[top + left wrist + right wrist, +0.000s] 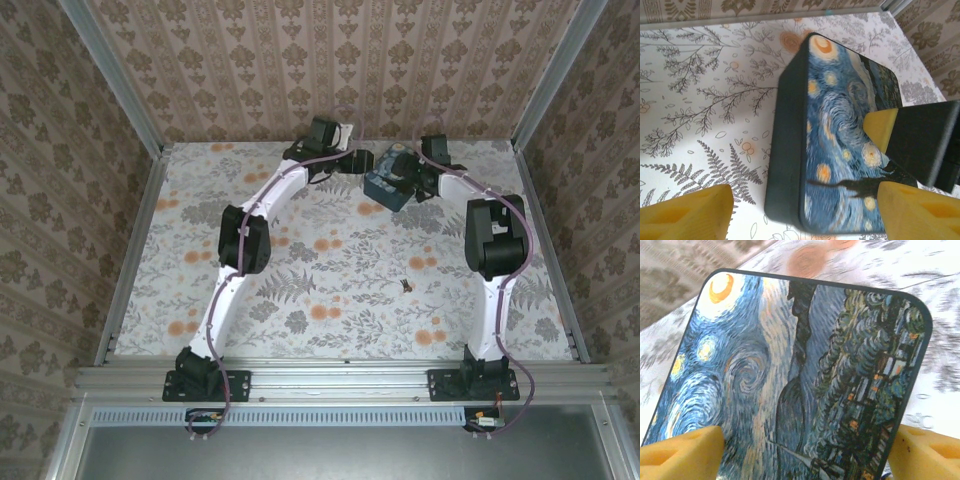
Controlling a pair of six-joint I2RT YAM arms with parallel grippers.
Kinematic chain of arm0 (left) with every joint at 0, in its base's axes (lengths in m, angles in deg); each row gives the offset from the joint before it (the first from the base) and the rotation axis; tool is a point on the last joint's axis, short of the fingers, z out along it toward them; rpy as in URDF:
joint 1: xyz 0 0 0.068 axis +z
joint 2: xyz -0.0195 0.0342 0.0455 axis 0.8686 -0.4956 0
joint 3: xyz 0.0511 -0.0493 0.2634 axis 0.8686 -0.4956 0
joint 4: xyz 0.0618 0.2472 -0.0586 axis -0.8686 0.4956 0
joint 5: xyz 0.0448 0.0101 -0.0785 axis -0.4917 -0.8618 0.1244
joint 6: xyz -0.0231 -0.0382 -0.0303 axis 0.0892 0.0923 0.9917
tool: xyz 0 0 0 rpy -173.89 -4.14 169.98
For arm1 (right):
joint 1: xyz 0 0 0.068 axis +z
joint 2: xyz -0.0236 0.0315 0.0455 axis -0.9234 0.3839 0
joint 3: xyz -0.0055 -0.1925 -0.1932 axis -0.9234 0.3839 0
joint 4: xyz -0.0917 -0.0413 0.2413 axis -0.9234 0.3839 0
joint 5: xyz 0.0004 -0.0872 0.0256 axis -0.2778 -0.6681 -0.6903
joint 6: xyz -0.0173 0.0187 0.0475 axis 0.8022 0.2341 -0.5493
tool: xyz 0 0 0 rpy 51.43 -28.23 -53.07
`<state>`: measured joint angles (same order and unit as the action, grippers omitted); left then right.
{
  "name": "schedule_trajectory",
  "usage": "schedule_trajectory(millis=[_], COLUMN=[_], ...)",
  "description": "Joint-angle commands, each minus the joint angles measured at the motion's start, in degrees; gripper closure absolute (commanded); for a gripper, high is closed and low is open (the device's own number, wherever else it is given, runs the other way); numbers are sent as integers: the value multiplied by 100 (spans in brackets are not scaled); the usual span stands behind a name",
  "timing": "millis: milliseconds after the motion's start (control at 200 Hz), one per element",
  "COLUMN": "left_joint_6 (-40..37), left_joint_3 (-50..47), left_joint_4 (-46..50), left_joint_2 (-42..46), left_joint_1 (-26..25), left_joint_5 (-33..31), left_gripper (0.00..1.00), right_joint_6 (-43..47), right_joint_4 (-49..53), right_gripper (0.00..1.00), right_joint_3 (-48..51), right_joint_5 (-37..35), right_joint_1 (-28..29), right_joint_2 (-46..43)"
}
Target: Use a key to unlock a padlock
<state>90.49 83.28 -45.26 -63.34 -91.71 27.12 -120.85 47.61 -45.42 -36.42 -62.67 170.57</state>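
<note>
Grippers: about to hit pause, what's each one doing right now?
Left gripper: open over the painted box, one finger clear of its side.
Right gripper: open wide around the box; contact cannot be told.

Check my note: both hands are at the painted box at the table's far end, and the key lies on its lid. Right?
Not quite. The key lies on the table, apart from the painted box, toward the near edge; the top external view shows it. The rest stands.
</note>
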Motion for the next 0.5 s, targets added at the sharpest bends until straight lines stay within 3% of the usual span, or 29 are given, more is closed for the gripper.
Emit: schedule_trajectory(millis=[0,220,495], left_joint_6=[-375,-478,-407], left_joint_3=[-86,-1461,-3903], left_joint_4=[384,799,594], left_joint_2=[146,1302,2996], left_joint_1=[31,229,307], left_joint_5=[-157,-572,-816], left_gripper=[23,24,24], right_joint_6=[562,425,-1069], right_joint_4=[-31,-168,-722], right_gripper=[19,20,22], right_joint_3=[41,882,2241], right_joint_5=[852,1050,640], right_joint_1=[254,776,1757], right_joint_2=[55,-563,-1407])
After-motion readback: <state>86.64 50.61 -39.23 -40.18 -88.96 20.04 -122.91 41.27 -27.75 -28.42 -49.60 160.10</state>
